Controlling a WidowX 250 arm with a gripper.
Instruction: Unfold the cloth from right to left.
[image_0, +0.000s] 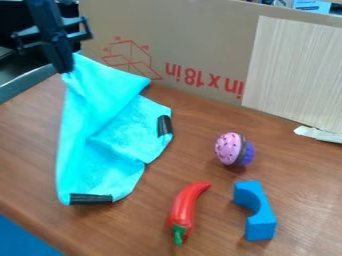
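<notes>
Camera view: cloth (100, 135) lengthwise near-vertical, tip up

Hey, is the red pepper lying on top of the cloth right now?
No, the pepper lies on the bare table, to the right of the cloth in the view.

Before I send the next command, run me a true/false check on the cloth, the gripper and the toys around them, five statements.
1. The gripper has hold of the cloth at the upper left of the view. True.
2. The cloth lies completely flat. False: its held end is raised, and folds run through it.
3. Black strips show on the cloth. True.
4. The red pepper lies between the cloth and the blue block. True.
5. The pink and purple toy is touching the cloth. False: that toy sits apart from it, to its right.
</notes>
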